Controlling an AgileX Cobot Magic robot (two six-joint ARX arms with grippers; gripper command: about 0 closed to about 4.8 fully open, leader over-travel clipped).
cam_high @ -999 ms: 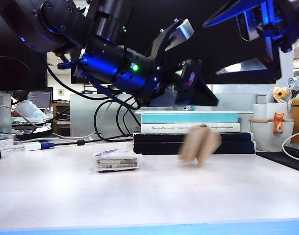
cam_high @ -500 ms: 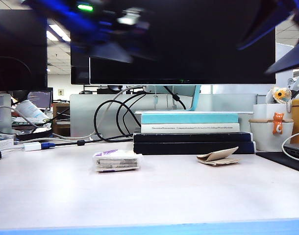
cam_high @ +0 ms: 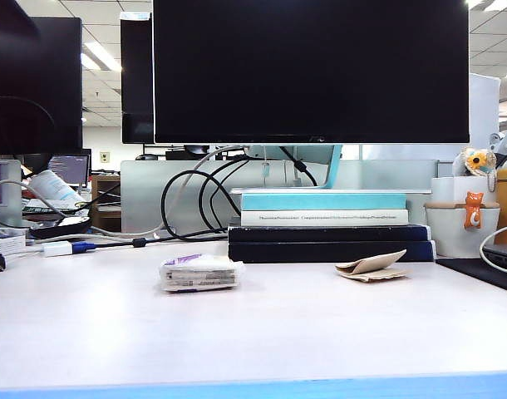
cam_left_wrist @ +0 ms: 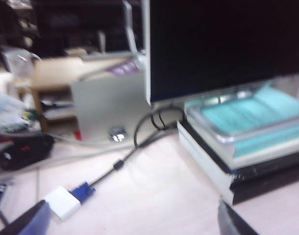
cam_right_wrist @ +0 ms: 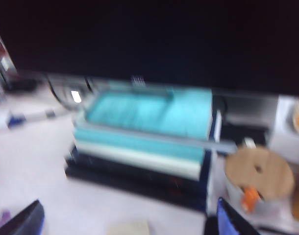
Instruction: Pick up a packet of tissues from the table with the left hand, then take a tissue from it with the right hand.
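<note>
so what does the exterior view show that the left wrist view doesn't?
Exterior only: the packet of tissues and the tissue, both lying loose on the table, just a bit of the left arm in sight at the top left corner. Left wrist only: the left gripper's two fingertips, wide apart with nothing between them, and a blue-and-white cable adapter. Both: the stacked books, the monitor and black cables.

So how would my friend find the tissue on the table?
Find the stack of books under the big black screen. The tissue lies on the table at the stack's right end. It is tan and crumpled, unlike the whitish packet of tissues further left.
</note>
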